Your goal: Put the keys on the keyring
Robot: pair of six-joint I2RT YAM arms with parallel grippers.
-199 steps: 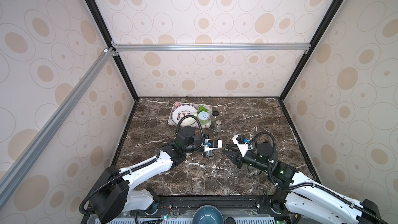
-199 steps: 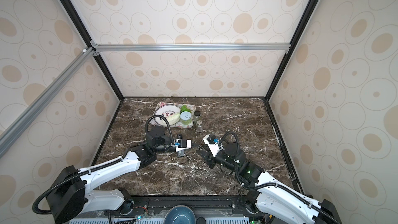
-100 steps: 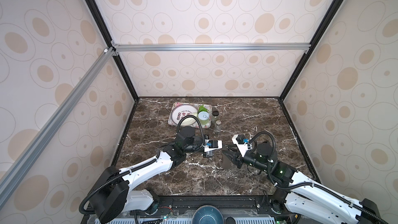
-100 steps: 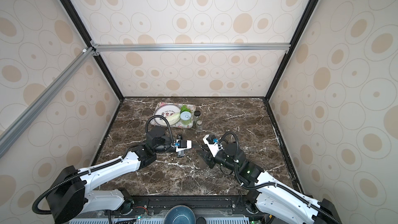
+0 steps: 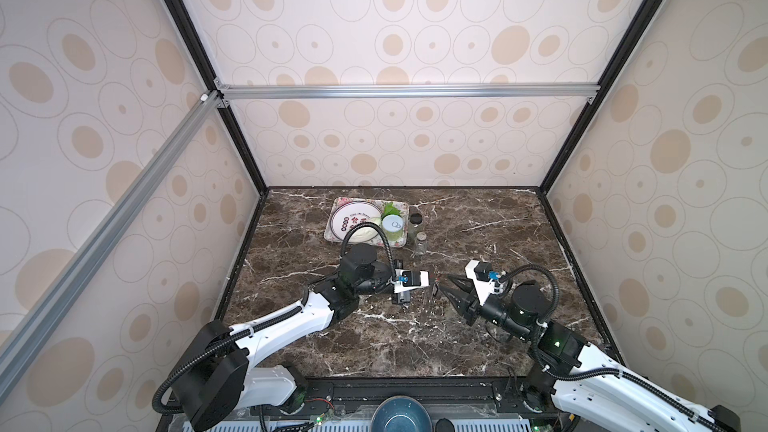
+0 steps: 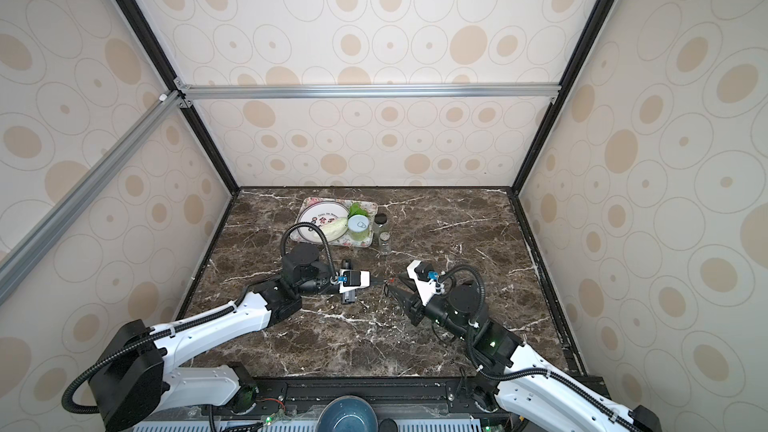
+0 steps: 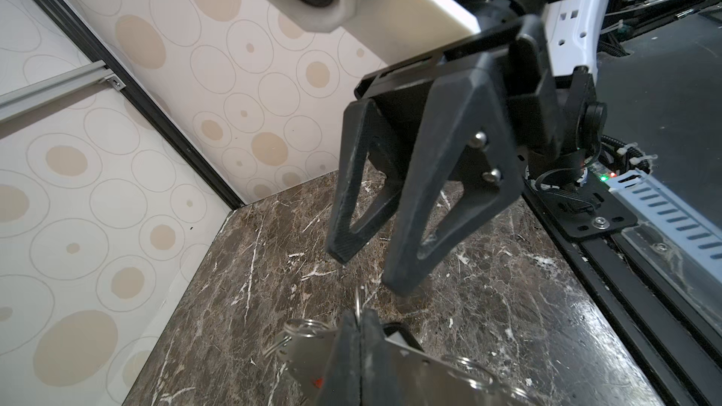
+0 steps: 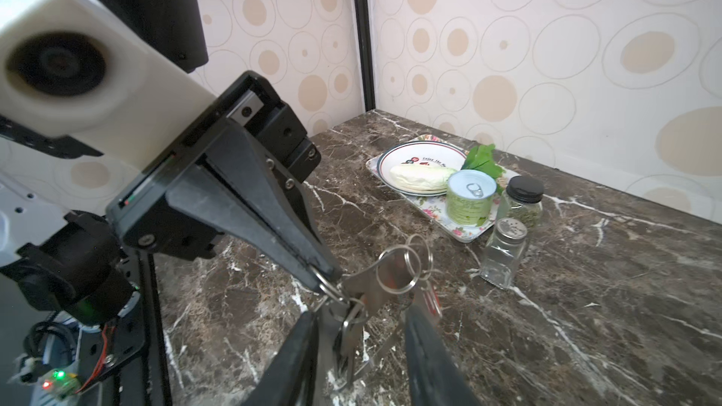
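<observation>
several keys (image 8: 351, 331) hang from the keyring (image 8: 407, 255) over the bench (image 8: 586, 306), a red tag (image 8: 431, 298) among them. left claw (image 8: 327, 282) pressed together, pinching the keyring. right claw (image 8: 361, 312) spread, its fingers (image 8: 426, 345) either side of the hanging keys; contact cannot be told.

Shiny metal keyring (image 8: 407, 257), glossy marble table (image 8: 605, 306)
</observation>
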